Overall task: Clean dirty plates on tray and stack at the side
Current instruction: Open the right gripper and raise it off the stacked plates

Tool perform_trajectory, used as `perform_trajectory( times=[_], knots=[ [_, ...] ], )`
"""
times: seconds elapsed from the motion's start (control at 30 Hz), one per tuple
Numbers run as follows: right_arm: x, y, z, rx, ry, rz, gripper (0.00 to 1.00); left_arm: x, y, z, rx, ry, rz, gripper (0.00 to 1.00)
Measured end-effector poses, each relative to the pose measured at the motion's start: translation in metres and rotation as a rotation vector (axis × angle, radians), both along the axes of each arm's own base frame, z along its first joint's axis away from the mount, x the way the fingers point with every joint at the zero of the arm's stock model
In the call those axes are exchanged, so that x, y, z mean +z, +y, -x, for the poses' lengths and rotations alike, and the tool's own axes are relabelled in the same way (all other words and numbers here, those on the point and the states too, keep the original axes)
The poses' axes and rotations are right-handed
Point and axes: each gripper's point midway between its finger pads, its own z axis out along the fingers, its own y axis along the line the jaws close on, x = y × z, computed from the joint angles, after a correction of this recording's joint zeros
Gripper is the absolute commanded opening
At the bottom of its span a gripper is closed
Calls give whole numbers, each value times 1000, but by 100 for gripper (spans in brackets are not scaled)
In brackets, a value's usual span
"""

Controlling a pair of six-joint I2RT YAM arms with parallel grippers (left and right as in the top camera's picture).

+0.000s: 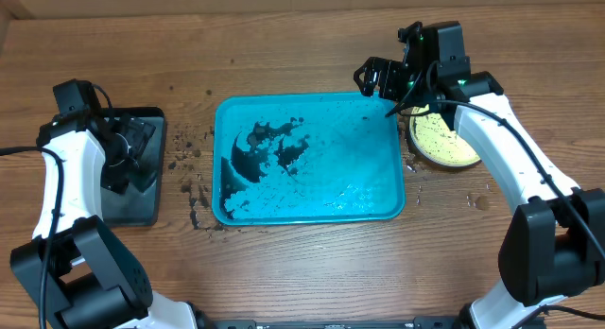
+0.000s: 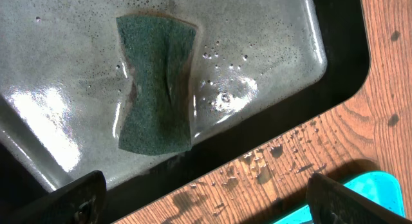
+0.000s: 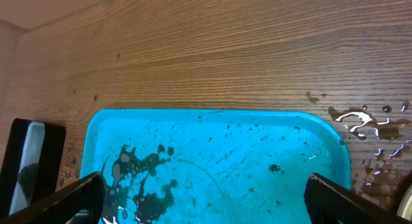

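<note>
The teal tray [image 1: 378, 192] lies at the table's middle with no plate on it; dark dirty water [image 1: 265, 154] pools in its left half. It also shows in the right wrist view [image 3: 257, 140]. A round plate with a pale speckled centre [image 1: 444, 142] sits on the table right of the tray, partly under my right arm; I cannot tell if more lie beneath it. My right gripper [image 1: 376, 78] [image 3: 209, 205] is open and empty above the tray's far right corner. My left gripper [image 1: 132, 145] [image 2: 219, 201] is open and empty above the small grey tray.
A black-rimmed grey tray [image 1: 142, 206] [image 2: 270, 31] at the left holds a green sponge [image 2: 156, 82] in soapy water. Dirt specks and water drops [image 1: 194, 178] lie between the trays, and more drops [image 3: 360, 121] lie right of the teal tray.
</note>
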Motion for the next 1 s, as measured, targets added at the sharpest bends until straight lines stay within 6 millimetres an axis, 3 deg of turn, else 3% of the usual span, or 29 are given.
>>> perform_trajectory(
  times=[1.0],
  knots=[
    [2,0,-3,-2,-17,1,100,0,0,0,0,0,0,100]
  ],
)
